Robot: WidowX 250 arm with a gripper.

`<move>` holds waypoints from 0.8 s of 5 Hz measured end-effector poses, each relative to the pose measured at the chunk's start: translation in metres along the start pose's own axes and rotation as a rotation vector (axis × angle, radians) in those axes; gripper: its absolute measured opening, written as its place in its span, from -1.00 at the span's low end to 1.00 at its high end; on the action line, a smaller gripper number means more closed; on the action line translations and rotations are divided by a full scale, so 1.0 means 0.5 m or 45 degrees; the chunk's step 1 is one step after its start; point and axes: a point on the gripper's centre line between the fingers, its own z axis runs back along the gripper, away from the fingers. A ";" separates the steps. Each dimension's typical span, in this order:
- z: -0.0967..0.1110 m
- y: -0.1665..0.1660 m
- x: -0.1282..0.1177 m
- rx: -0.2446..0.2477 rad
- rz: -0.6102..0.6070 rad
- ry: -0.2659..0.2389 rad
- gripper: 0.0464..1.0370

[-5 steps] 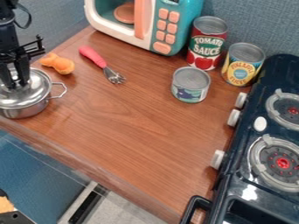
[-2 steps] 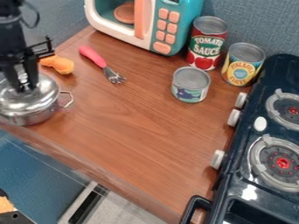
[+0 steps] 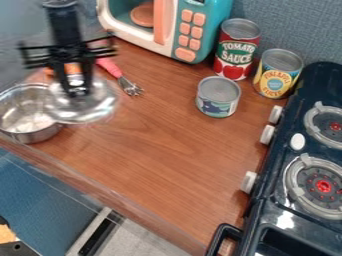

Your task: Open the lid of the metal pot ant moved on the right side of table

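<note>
My black gripper (image 3: 79,91) hangs at the upper left of the view, shut on the knob of the metal lid. The shiny round lid (image 3: 83,106) is held in the air, just right of the metal pot and overlapping its right rim in the view. Uncovered, the metal pot (image 3: 30,132) sits at the table's left edge, its inside visible.
Behind the gripper lie an orange toy (image 3: 57,71) and a pink-handled utensil (image 3: 120,77). A toy microwave (image 3: 170,25) stands at the back. Further right are a small can (image 3: 218,97), a red can (image 3: 236,50), a yellow can (image 3: 277,74) and a stove (image 3: 294,165).
The gripper has moved right with the lid, which has come off the pot. The pot shifted slightly right earlier, and its open inside now shows.
</note>
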 end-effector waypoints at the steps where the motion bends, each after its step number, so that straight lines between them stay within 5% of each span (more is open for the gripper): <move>1: -0.015 -0.094 -0.051 -0.003 -0.159 0.008 -0.52; 2: -0.045 -0.177 -0.117 0.016 -0.326 0.009 -0.52; 4: -0.116 -0.230 -0.201 0.047 -0.507 -0.003 -0.52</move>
